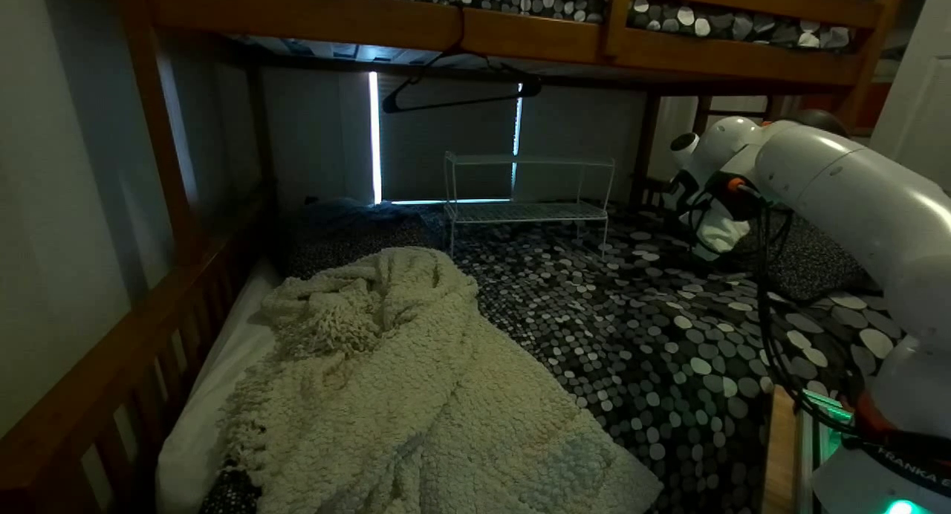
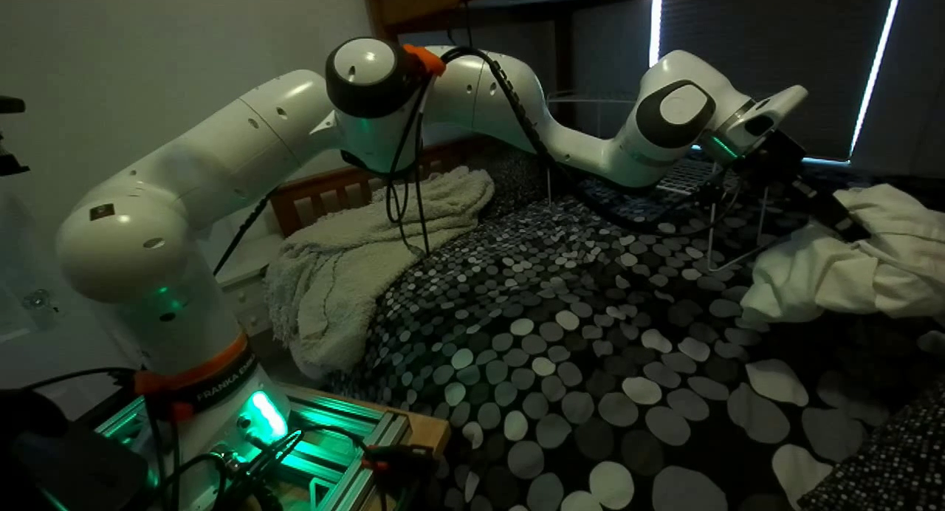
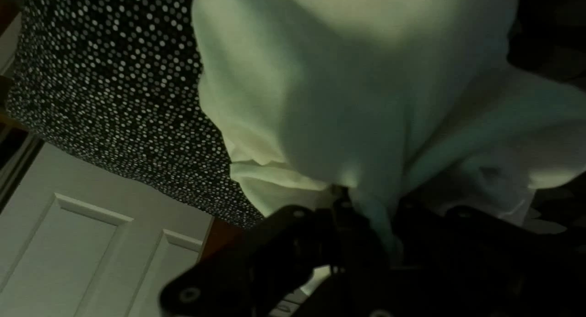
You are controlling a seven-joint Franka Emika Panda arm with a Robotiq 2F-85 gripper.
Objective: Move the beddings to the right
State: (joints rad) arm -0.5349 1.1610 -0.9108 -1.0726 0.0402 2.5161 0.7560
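I'd call this the rightward move, likely near its end, so next I settle the white cloth [image 2: 849, 275], let go and back off without snagging; claw [image 3: 377, 216] is pinching a fold of it, the rest bunched beneath and beside the claw, pale, rumpled, deeply creased.

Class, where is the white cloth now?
In an exterior view, the white cloth is at the right edge, right of the wire rack, gripped by the tool.

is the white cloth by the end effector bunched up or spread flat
Bunched up: the white cloth shows heaped folds, pinched in the end effector.
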